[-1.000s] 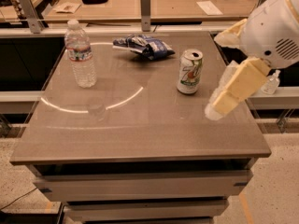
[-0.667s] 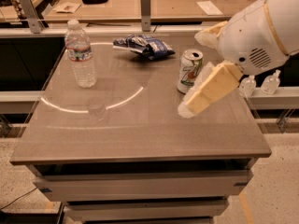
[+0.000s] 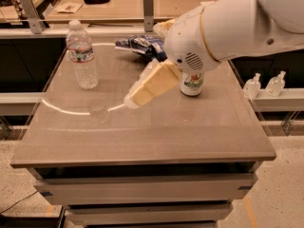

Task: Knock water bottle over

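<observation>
Water bottle [image 3: 81, 56] stands upright at far left of the surface [image 3: 156, 132], not yet knocked. Your gripper [image 3: 134, 97] hovers mid-surface, well apart from it. The jaws stand open. The whole knock is left.

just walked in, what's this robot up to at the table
The robot's arm stretches over the table, its gripper hovering near the middle and pointed toward the water bottle. The bottle stands upright at the back left, apart from the gripper, not yet knocked over. A soda can stands partly hidden behind the arm.
</observation>
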Available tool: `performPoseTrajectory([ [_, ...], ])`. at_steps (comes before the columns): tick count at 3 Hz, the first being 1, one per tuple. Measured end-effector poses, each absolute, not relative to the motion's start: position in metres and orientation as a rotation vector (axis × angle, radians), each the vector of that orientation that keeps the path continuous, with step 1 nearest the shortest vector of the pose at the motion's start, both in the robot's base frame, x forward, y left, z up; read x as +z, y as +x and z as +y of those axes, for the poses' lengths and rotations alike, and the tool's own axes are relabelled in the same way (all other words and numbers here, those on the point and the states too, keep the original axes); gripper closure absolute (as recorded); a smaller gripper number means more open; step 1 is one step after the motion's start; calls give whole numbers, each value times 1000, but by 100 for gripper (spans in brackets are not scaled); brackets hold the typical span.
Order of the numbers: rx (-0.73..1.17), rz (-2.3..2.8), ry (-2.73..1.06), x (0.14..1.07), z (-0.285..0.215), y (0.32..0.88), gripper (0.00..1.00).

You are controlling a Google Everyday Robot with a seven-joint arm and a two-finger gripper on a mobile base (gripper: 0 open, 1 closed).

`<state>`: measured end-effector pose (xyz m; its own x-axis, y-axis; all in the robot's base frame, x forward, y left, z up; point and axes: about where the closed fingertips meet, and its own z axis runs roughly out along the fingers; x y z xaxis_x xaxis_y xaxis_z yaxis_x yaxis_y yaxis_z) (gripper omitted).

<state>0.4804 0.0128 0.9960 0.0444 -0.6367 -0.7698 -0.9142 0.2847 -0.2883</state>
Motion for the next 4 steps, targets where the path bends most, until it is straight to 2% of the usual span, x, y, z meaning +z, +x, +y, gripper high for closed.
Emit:
performPoseTrajectory([
  [1,352,1622,-1497,994,55,491,0],
  [3,319,1610,-1525,993,58,491,0],
  [4,365,1666,-1433,977,56,499,0],
])
